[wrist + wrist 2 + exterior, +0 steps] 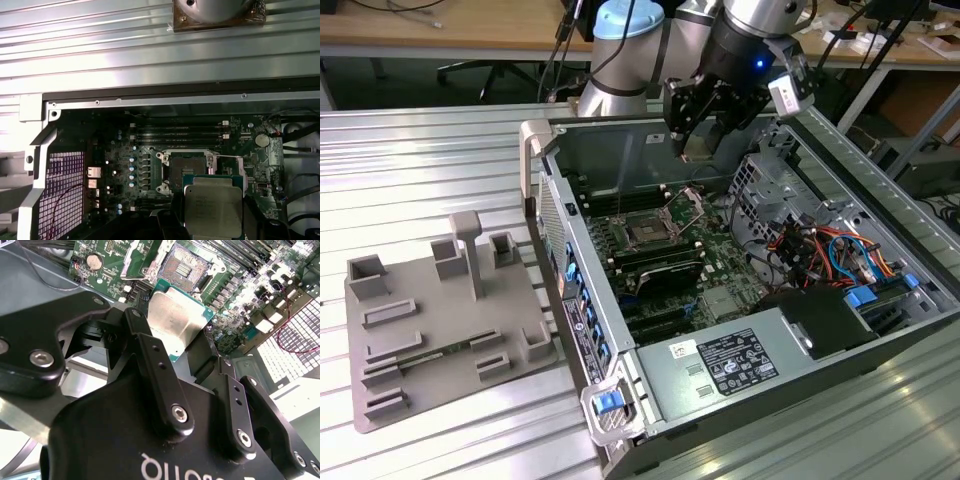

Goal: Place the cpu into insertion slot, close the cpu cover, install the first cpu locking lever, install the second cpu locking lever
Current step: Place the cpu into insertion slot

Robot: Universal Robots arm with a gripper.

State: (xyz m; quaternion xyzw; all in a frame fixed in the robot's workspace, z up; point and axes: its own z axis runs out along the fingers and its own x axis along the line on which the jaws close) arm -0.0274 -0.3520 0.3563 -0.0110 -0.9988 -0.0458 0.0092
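My gripper (694,140) is shut on the cpu (699,147), a flat square chip with a silver-grey top, and holds it in the air over the open computer case. In both wrist views the cpu (175,320) (212,207) sits between the black fingers (152,357). The insertion slot (645,232) (186,264) (185,167) lies bare on the green motherboard below the chip, its dark pin field showing. The cpu cover (686,204), a thin silver frame, stands raised at the slot's far edge in the exterior view.
The case (582,290) lies open on a ribbed metal table. Long black memory slots (660,262) flank the socket. A drive cage (765,180), coloured cables (825,250) and a power supply (730,365) fill the exterior view's right. A grey fixture plate (440,330) lies left of the case.
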